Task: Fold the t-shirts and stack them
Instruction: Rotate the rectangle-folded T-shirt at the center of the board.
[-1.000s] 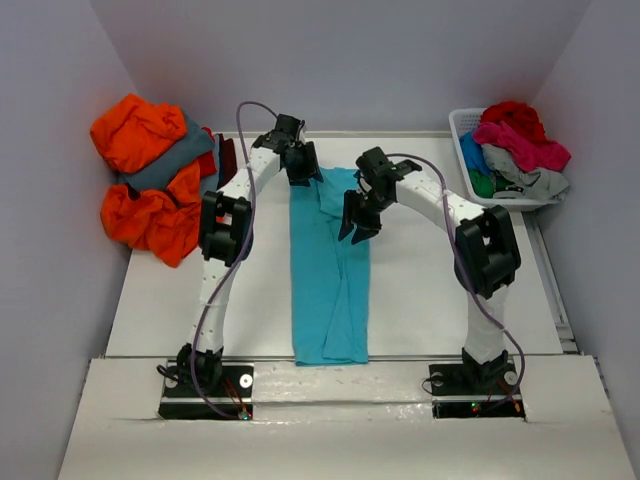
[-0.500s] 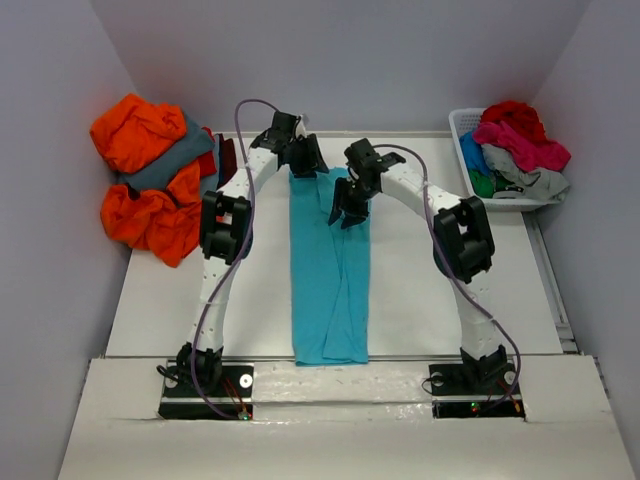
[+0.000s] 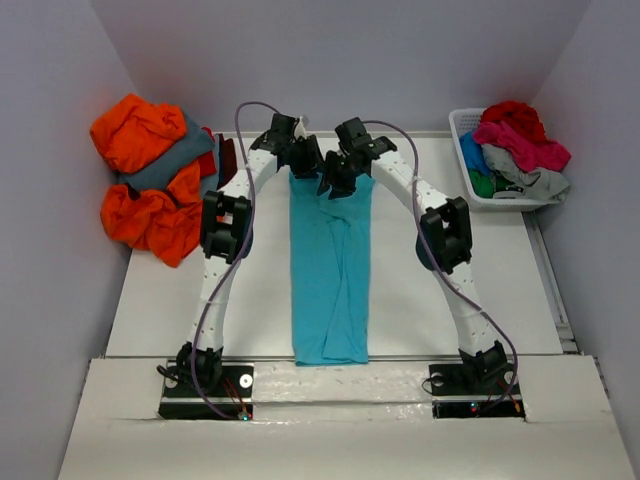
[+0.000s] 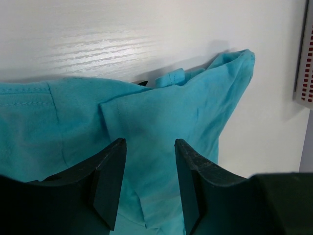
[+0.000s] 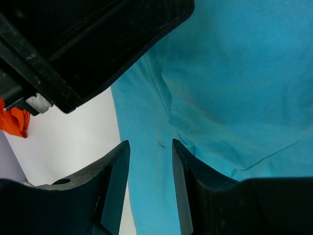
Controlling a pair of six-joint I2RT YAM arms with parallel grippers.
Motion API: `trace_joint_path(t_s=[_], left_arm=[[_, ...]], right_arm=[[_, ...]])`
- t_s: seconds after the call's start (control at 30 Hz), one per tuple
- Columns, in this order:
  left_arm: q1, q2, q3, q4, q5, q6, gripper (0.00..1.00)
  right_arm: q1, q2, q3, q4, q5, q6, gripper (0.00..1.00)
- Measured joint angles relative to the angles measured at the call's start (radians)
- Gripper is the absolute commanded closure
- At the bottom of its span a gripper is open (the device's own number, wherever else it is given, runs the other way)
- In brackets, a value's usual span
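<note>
At the far end of the turquoise t-shirt (image 3: 332, 270), both arms meet almost head to head. The shirt lies on the desk (image 3: 200, 290) as a long narrow strip, its sides already folded in, running from the near edge straight away from the arm bases.

The left gripper (image 3: 305, 160) hangs over the strip's far left corner and the right gripper (image 3: 335, 180) sits just beside it over the far right part. In the left wrist view the fingers (image 4: 110, 181) stand spread with cloth showing in the gap between them. The right wrist view shows the same: fingers (image 5: 115, 186) apart and nothing pinched.

This cloth is light, limp and thin. It will sag and slide on itself and will not hold a shape when lifted. Layers lie stacked at that far end, with a loose flap and a raised corner, so a shallow pinch would likely catch only the top layer. My judgement is that the best hold is at the two far corners, each pinch taking all layers at the hem. That would let the end be carried toward the strip's near end without skewing.

Left of the turquoise shirt lies a heap of orange and grey t-shirts (image 3: 150, 180). To its far right, the white basket (image 3: 463, 125) holds red, pink, green and light grey t-shirts (image 3: 515, 145).
</note>
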State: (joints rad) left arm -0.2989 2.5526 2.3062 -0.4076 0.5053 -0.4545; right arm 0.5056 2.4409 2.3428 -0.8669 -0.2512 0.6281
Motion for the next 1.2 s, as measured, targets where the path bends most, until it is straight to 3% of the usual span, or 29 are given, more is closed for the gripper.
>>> trace_joint_path(t_s=[1.2], left_arm=[[0.013,0.008,-0.075,0.022,0.03,0.012,0.46]], right_arm=[[0.055,0.09,-0.01,-0.051,0.181,-0.047,0.56]])
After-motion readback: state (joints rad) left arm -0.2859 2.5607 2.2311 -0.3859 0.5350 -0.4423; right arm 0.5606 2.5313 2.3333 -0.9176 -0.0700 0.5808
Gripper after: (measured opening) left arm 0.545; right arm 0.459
